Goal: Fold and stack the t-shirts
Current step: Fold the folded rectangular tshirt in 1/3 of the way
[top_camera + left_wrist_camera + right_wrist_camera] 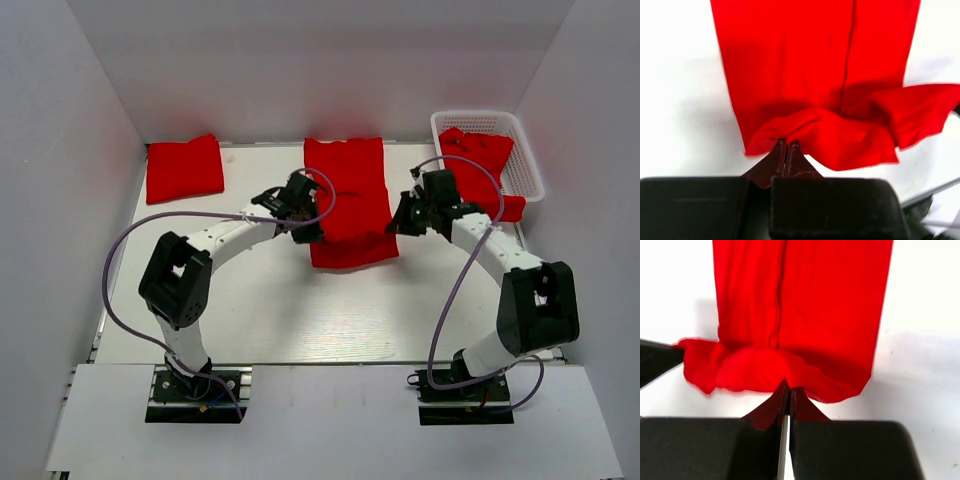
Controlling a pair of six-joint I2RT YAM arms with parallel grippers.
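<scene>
A long, narrow folded red t-shirt (pixel 348 196) lies in the middle of the table, its near end lifted. My left gripper (pixel 308 228) is shut on that near end's left corner, shown in the left wrist view (pixel 785 142). My right gripper (pixel 397 226) is shut on the right corner, shown in the right wrist view (pixel 789 385). The held edge bunches and curls over the flat part of the shirt (pixel 815 65) (pixel 805 300). A folded red t-shirt (pixel 184 168) lies at the far left. Another red t-shirt (pixel 482 160) hangs out of the basket.
A white plastic lattice basket (pixel 520 155) stands at the far right corner. White walls close in the table on three sides. The white table (pixel 300 310) shows bare between the arms and the near edge.
</scene>
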